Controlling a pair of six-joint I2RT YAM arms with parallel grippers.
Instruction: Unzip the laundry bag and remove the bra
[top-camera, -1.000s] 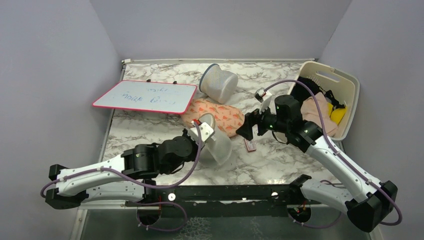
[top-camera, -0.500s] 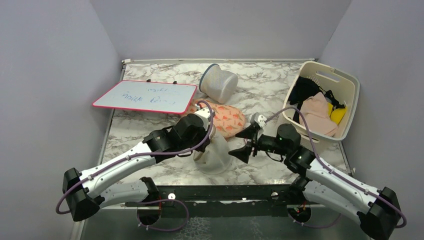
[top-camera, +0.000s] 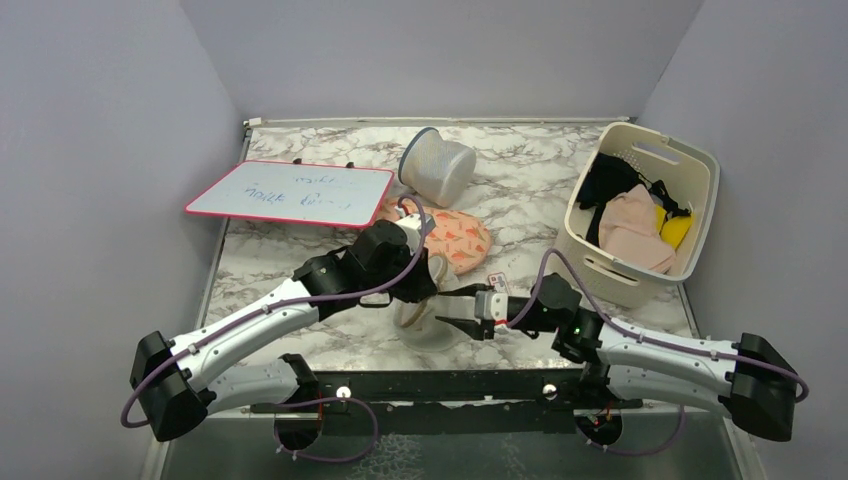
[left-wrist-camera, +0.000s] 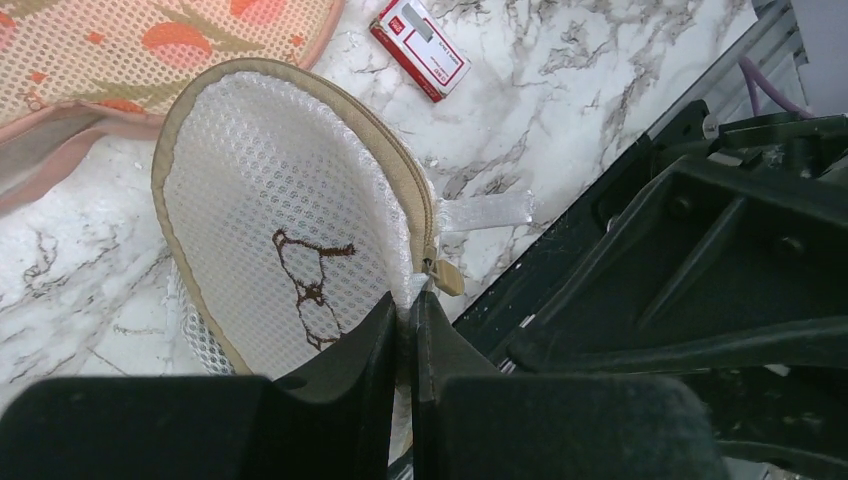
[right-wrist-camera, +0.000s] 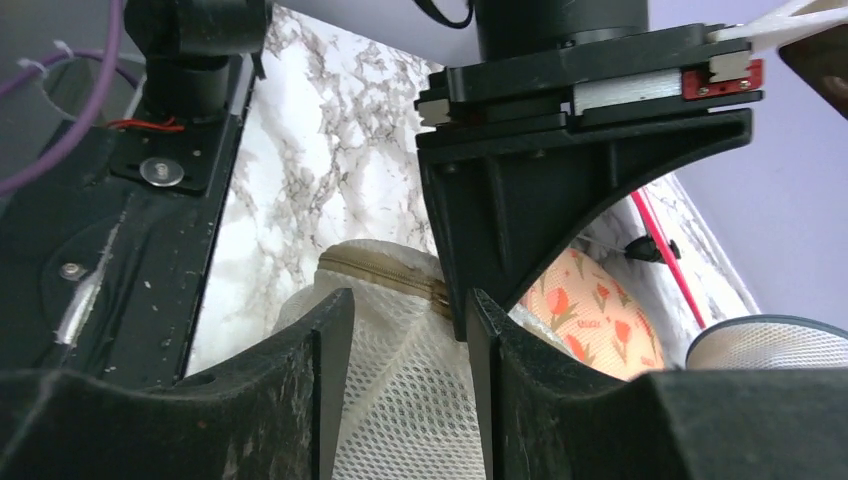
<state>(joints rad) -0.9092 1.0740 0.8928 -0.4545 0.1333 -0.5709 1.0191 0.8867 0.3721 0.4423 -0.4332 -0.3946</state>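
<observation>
The laundry bag (top-camera: 432, 328), a round cream-white mesh pouch (left-wrist-camera: 290, 180) with a dark bra outline on its face, stands on edge near the table's front. My left gripper (top-camera: 427, 296) is shut (left-wrist-camera: 405, 308) on its mesh rim just below the tan zip pull (left-wrist-camera: 447, 277). My right gripper (top-camera: 452, 320) reaches in low from the right. Its jaws are partly open (right-wrist-camera: 408, 305) with nothing between them yet, just short of the bag. A black garment with thin straps, the bra by its look (top-camera: 605, 182), lies in the basket.
The cream slotted basket (top-camera: 690, 160) with pink and yellow clothes stands at the right. A pink-orange patterned mesh bag (top-camera: 458, 236) lies behind the laundry bag, next to a small red-white packet (top-camera: 497, 284). A whiteboard (top-camera: 290, 193) and a mesh cylinder (top-camera: 437, 165) are farther back. A black rail (top-camera: 450, 385) runs along the front edge.
My right arm swung from beside the basket down and left to the laundry bag, and its jaws narrowed in front of the mesh. My left arm moved down, still gripping the bag.
</observation>
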